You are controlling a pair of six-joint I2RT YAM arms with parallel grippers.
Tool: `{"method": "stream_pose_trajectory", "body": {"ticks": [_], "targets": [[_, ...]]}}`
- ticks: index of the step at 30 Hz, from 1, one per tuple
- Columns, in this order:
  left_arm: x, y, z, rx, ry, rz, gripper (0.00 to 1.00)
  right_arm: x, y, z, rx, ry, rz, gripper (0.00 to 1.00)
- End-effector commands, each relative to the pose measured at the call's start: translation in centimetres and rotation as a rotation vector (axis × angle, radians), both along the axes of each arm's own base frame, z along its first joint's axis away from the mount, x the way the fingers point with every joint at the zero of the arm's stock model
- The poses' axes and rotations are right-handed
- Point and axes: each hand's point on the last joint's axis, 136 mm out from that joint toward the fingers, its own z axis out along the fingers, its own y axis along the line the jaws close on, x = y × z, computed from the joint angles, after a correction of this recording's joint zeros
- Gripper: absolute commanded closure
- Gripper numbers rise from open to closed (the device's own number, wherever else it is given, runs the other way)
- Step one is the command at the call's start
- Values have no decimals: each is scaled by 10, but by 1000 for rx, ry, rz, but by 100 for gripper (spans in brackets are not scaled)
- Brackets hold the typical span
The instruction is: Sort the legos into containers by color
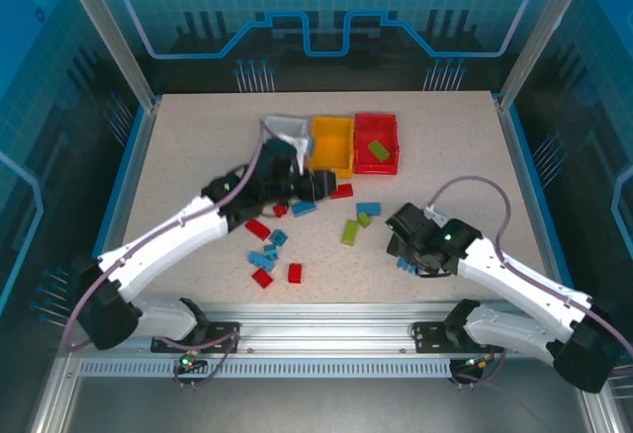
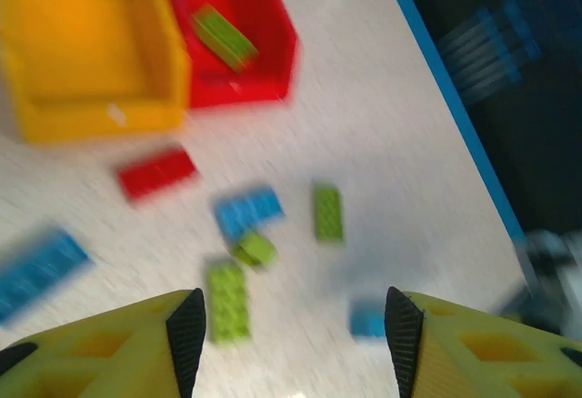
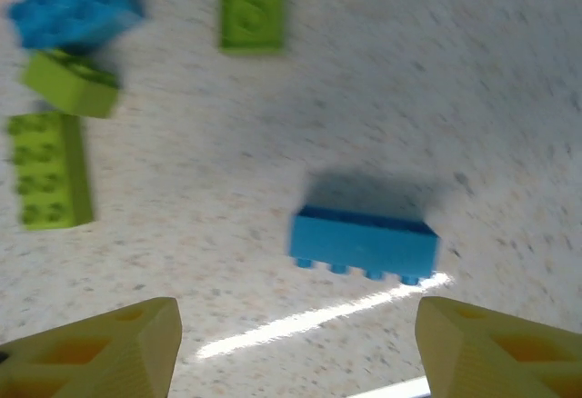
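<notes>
Starting with the left claw point(image 2: 291, 330), we find its jaws spread wide and holding nothing, poised over the speckled table point(image 2: 391, 116). This view is blurred. Far ahead and to the claw's left stands the orange-yellow bin point(image 2: 100, 116). The red bin point(image 2: 238, 89) sits right beside it, more nearly straight ahead, with one lime green brick point(image 2: 224, 37) lying aslant inside.

Loose legos are strewn between those bins and the claw. A long blue brick point(image 2: 36, 266) lies off to the left and a red brick point(image 2: 156, 173) just short of the yellow bin. A short blue brick point(image 2: 247, 210) has a small green piece point(image 2: 255, 249) at its near side. A green two-row brick point(image 2: 227, 300) lies just beside the left fingertip, and a slim green brick point(image 2: 328, 212) ahead.

From above, the white bin point(image 1: 282, 134) stands beyond the left wrist, next to the yellow one and partly hidden by the left arm point(image 1: 188, 230).

Moving to the right claw point(image 3: 300, 353), we see its jaws wide apart too, gripping nothing. A bright blue brick point(image 3: 364, 245) lies on its side just ahead, between the two fingers' lines and touching neither. Its row of studs faces the claw. Farther ahead and to the left lie a tilted blue brick point(image 3: 77, 3), a green block point(image 3: 68, 84), a green studded plate point(image 3: 50, 169) and a long green brick point(image 3: 252, 3), all well apart from it.
</notes>
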Motion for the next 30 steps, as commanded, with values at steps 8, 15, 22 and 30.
{"method": "stream_pose_trajectory", "body": {"ticks": [8,15,22,30], "targets": [[-105,-39,-41,-111,55,-171,34,-10,6,-35,362,95,-504,23],[-120,-42,-55,-99,74,-182,33,-15,7,-61,410,206,-688,18],[-120,-40,-56,-78,72,-180,33,14,0,-61,467,113,-756,18],[-122,-42,-62,-73,83,-188,34,1,-14,-90,439,177,-853,39]]}}
